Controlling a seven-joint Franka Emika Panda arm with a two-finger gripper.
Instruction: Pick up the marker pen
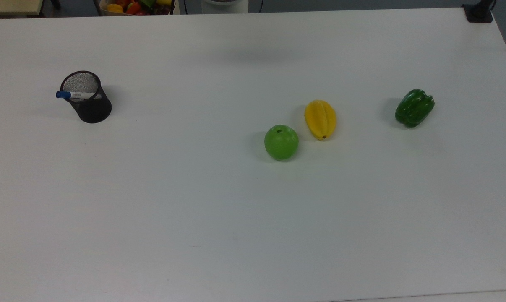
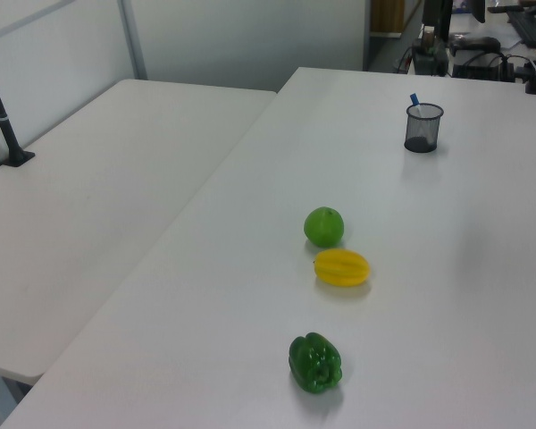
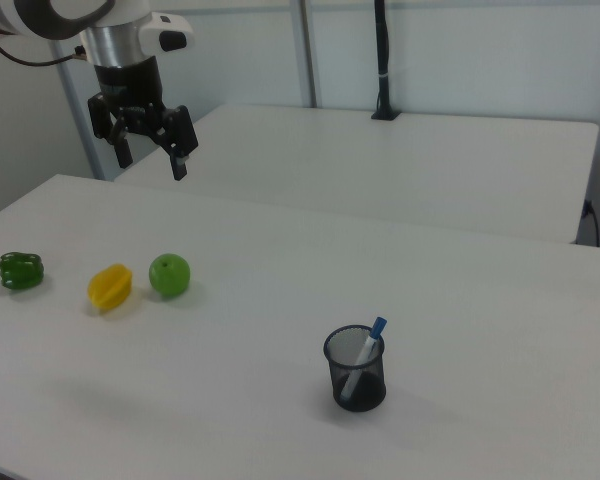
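The claw [image 3: 151,160] hangs high in the air with its two fingers spread apart, holding nothing. Far off to the right view's right and lower down, one marker pen [image 3: 364,352] leans inside one black mesh cup [image 3: 356,370], blue cap up. Below the claw sit one green apple [image 3: 169,275], one yellow fruit [image 3: 110,287] and one green pepper [image 3: 20,271]. The pen's print is too small to read.

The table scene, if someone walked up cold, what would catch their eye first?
Probably the three bright pieces of produce in a loose row on the white table: a green apple, a yellow fruit and a green pepper. Next, off by itself at the top view's left, a black mesh cup with the marker pen leaning in it, blue cap poking over the rim. In the right view the gripper hangs open above the table's far side.
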